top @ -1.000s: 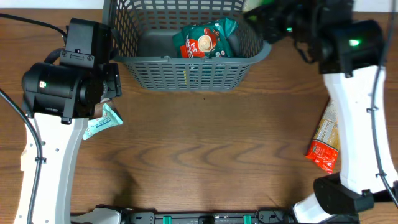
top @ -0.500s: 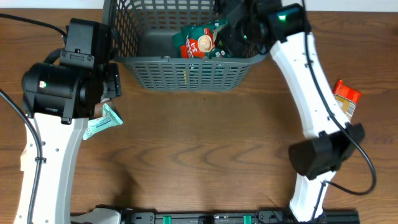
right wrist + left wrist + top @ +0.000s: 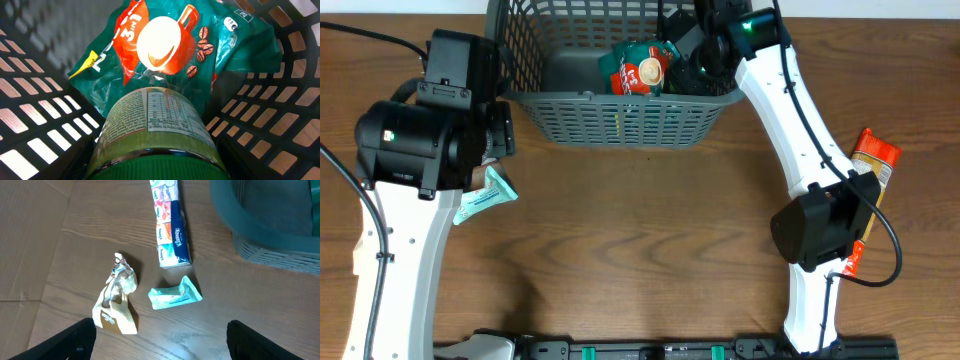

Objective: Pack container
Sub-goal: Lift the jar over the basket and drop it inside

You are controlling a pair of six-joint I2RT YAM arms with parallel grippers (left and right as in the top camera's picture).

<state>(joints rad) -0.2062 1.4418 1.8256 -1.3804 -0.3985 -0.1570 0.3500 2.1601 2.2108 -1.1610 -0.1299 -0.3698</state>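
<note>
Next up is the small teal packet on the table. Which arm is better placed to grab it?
Left. The left pincer, open and empty, hangs high above the table, while the right pincer is inside the basket, gripping a green-lidded jar.

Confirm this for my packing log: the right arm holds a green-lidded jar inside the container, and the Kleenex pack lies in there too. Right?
Not quite. The Kleenex pack lies on the table outside the container, as the left wrist view shows. The green-lidded jar is inside the container.
</note>
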